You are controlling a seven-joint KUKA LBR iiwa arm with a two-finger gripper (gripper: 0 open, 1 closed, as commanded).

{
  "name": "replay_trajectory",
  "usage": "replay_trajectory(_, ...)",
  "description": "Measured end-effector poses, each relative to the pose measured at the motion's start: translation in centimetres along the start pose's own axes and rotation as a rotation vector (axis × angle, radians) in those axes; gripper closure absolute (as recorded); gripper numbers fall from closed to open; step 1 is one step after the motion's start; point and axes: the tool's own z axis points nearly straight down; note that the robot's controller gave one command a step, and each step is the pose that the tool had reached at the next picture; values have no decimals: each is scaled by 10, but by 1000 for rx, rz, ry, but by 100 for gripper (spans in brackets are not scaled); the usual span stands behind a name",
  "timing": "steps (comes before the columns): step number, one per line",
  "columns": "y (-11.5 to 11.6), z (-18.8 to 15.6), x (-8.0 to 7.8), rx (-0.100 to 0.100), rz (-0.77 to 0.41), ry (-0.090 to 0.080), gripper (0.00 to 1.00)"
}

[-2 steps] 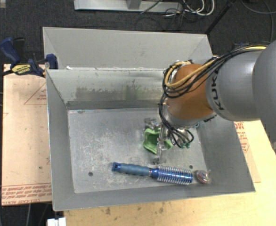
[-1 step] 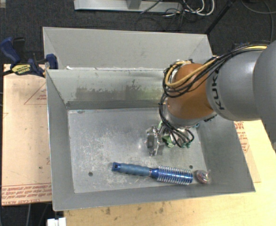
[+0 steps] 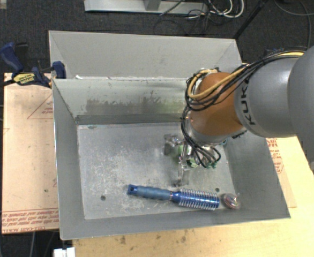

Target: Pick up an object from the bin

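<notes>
A: Entry 1. Where is the gripper [image 3: 181,179]?
B: Low in the bin [image 3: 119,154], right of centre in the view, tip pointing down just behind the middle of the blue hairbrush [image 3: 173,196]. Touching or apart: cannot tell.
A: Brush position?
B: Flat on the floor near the front wall, handle toward the view's left, bristle head toward its right. 1 small round thing [image 3: 231,201] lies just beside the head's right end.
A: Pincer clenched or released?
B: Cannot tell from this view.

High oblique view over bin [image 3: 119,154]
</notes>
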Motion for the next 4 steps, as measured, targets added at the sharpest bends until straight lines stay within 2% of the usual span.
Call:
replay_trajectory(1, -92, -6, -32, 2, 33, 1, 0)
replay_trajectory(2, -137, -1, -32, -3, 27, 0, 0)
replay_trajectory(3, -140, -3, -30, -3, 32, 7, 100)
replay_trajectory(4, -141, -139, -12, 4, 37, -10, 100)
